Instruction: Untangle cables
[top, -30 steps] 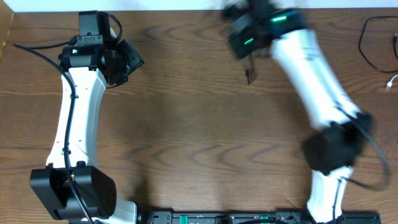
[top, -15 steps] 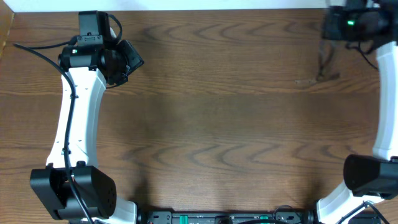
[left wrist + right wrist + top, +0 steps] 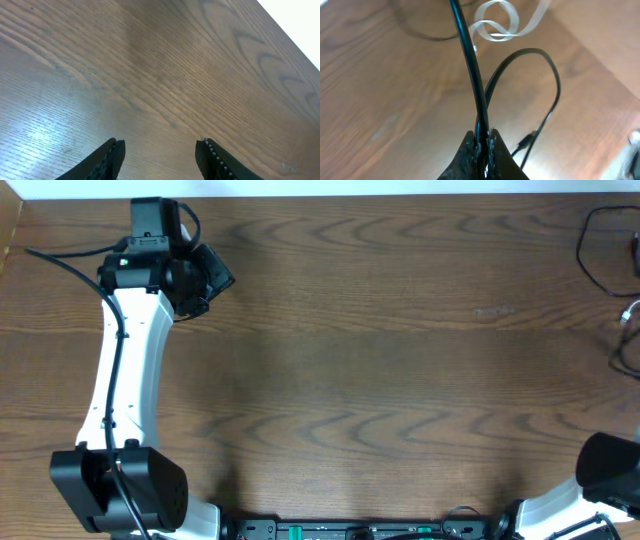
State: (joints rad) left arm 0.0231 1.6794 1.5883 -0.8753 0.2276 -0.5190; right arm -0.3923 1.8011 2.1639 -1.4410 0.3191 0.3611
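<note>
Well, from overhead the wooden table lies wide and bare through its middle, giving plenty of room to move. The left arm stands along the 9 o'clock side, its left gripper up at about 10 o'clock, near the far edge. A black cable loop sits at 2 o'clock, close to the right edge, and a thinner dark loop runs off the frame at 3 o'clock. Only the right arm's base shows, at 5 o'clock; its gripper is out of this view.

From the left wrist, the left gripper hangs over bare wood with its fingers spread and nothing between them. The table's edge cuts across at 1 o'clock.

From the right wrist, the right gripper is pinched together on a black cable, which rises straight to 12 o'clock. A second black loop curves out toward 3 o'clock, and a white flat strand curls at 12 o'clock, just beside the held cable.
</note>
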